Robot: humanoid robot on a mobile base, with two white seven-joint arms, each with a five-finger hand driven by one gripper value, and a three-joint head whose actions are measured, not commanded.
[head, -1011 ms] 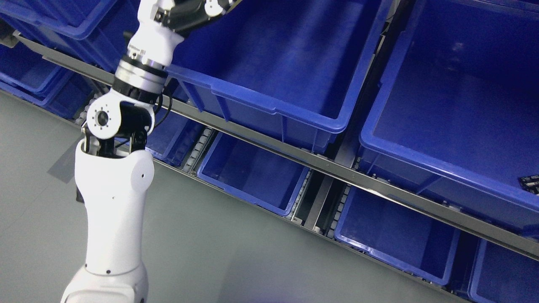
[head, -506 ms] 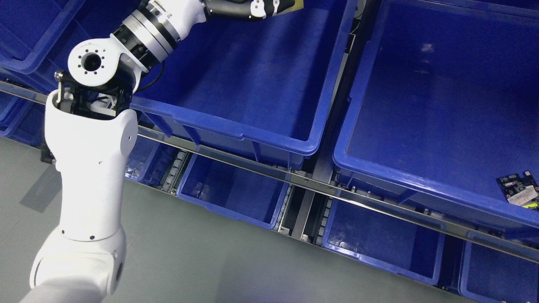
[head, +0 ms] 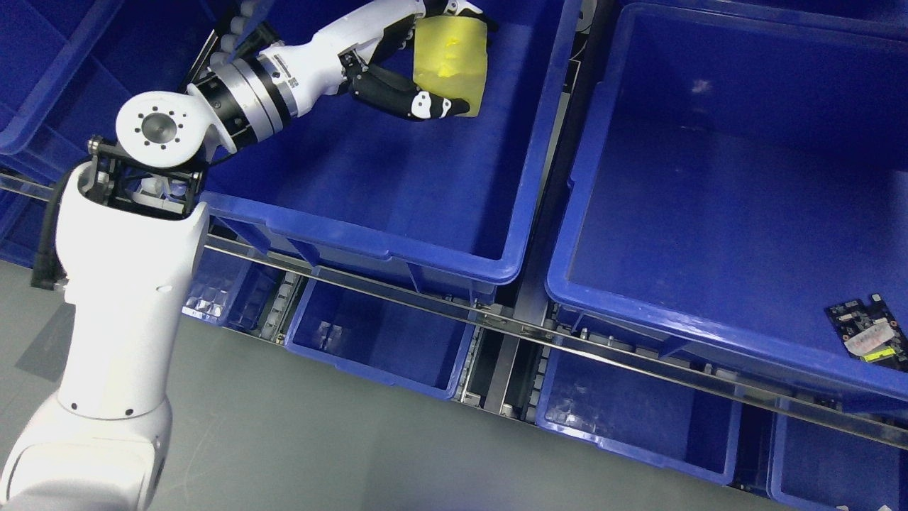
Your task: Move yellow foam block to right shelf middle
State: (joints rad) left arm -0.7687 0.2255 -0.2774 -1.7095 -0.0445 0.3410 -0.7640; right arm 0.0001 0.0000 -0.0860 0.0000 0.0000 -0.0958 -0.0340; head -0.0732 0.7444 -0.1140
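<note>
Two large blue bins sit side by side before you: the left bin (head: 397, 248) under the left hand (head: 397, 78), the right bin (head: 709, 213) holding a circuit board (head: 869, 332). The hand's fingers clamp the yellow foam block (head: 450, 64) above the left bin. Half a second ago the block barely showed at the top edge; now it's in full view.

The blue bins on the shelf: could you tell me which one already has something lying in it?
The large bin on the right, holding a circuit board in its near right corner. The others show nothing lying inside.
</note>
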